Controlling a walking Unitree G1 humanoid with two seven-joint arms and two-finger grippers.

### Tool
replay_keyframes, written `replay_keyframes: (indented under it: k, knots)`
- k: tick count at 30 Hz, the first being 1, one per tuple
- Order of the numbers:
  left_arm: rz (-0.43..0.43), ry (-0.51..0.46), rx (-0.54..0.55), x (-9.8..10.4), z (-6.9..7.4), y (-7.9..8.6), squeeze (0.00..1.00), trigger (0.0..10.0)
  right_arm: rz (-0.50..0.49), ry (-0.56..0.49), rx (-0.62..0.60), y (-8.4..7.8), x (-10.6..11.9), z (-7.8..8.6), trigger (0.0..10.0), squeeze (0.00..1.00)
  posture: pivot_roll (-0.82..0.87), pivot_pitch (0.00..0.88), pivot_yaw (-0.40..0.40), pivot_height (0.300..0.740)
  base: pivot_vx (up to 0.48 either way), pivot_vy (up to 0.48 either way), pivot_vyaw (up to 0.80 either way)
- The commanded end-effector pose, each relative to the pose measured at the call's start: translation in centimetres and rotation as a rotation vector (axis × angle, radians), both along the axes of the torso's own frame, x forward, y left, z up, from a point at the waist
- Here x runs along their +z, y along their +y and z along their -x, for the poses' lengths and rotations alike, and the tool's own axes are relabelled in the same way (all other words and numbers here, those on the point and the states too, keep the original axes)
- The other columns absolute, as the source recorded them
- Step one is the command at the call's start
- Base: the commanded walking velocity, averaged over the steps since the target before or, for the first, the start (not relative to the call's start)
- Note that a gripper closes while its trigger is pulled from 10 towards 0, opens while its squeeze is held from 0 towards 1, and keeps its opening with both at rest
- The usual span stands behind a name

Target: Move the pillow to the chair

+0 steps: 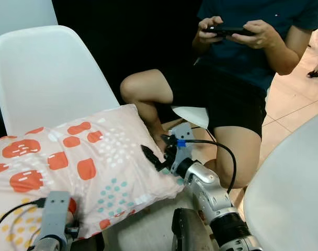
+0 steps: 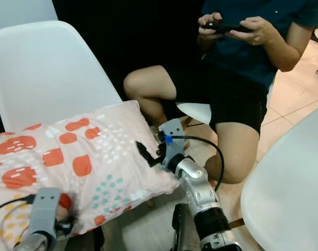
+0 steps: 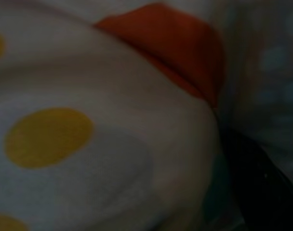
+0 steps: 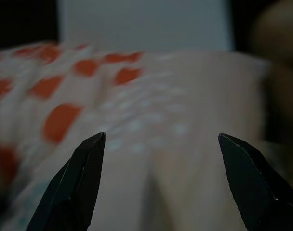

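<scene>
Pillow (image 1: 80, 162) on chair (image 1: 44, 73)

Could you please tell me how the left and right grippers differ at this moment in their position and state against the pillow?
The right gripper has its fingers spread wide, pointing at the pillow's side edge, while the left gripper is pressed so close into the fabric that its fingers cannot be judged. The right gripper sits at the pillow's edge nearest the seated person; the left gripper sits at its near bottom edge. Both work on the same pillow, by the white chair.
</scene>
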State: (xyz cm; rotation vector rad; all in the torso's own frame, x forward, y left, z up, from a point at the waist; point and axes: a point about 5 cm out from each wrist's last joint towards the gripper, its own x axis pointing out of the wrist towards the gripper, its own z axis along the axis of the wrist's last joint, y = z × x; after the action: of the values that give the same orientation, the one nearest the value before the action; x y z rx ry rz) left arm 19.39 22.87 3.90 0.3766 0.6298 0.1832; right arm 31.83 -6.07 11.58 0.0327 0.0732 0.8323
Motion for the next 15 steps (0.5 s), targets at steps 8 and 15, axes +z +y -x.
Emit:
replay_keyframes:
  k: [8, 15]
  knots:
    - [-0.231, -0.085, -0.135, 0.1, -2.2, 0.6, 0.00, 10.0, 0.173, 0.076, 0.104, 2.9, -3.3, 0.3, 0.0, 0.00, -0.01, 0.124, -0.092, 0.558, 0.000, 0.000, 0.00]
    - [-0.117, -0.053, -0.084, -0.7, -1.7, 0.5, 0.00, 10.0, 0.302, 0.057, 0.170, 4.3, -4.1, 0.5, 0.0, 0.00, -0.01, 0.129, -0.092, 0.558, 0.000, 0.000, 0.00]
